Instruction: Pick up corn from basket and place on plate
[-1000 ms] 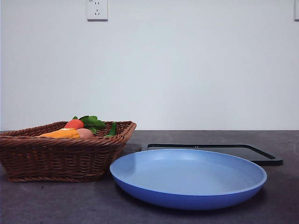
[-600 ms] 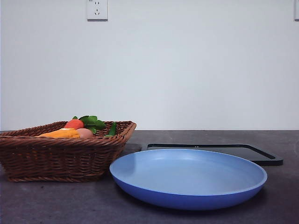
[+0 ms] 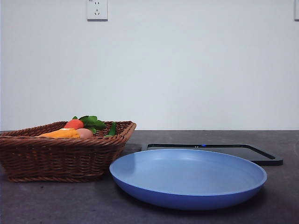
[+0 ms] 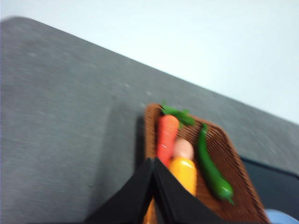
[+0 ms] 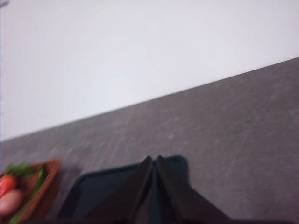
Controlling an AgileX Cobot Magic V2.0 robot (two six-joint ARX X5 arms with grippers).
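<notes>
- Nearest in the front view sits the large round light-blue plastic plate (image 3: 188, 178), shallow with a raised rim, with nothing on it, resting on the dark grey table (image 3: 56, 200).
- Just to its left, close by but with no visible contact, stands the brown woven wicker basket (image 3: 60, 156) with flared sides and a braided rim.
- The yellow-orange ribbed corn cob (image 3: 60, 134) lies in the basket, its top just showing above the rim; in the left wrist view it is partly hidden behind that arm's jaws.
- Beside the corn lie a small pinkish-tan egg-shaped item (image 3: 85, 133) and a slim red-orange carrot (image 3: 74, 124) with green leaves; a long green pepper-like pod (image 4: 212, 172) lies to the right of them.
- Behind the plate lies a flat black rectangular tray (image 3: 243, 151).
- Farther back rises a plain white wall with a white power socket (image 3: 97, 9).
- No arm shows in the front view.
- The left gripper (image 4: 154, 161) is held up short of the basket, pointing nearly level toward it, its two black jaws pressed together, nothing between them.
- The right gripper (image 5: 153, 158) is held up short of the black tray, pointing nearly level, jaws likewise pressed together and holding nothing.
</notes>
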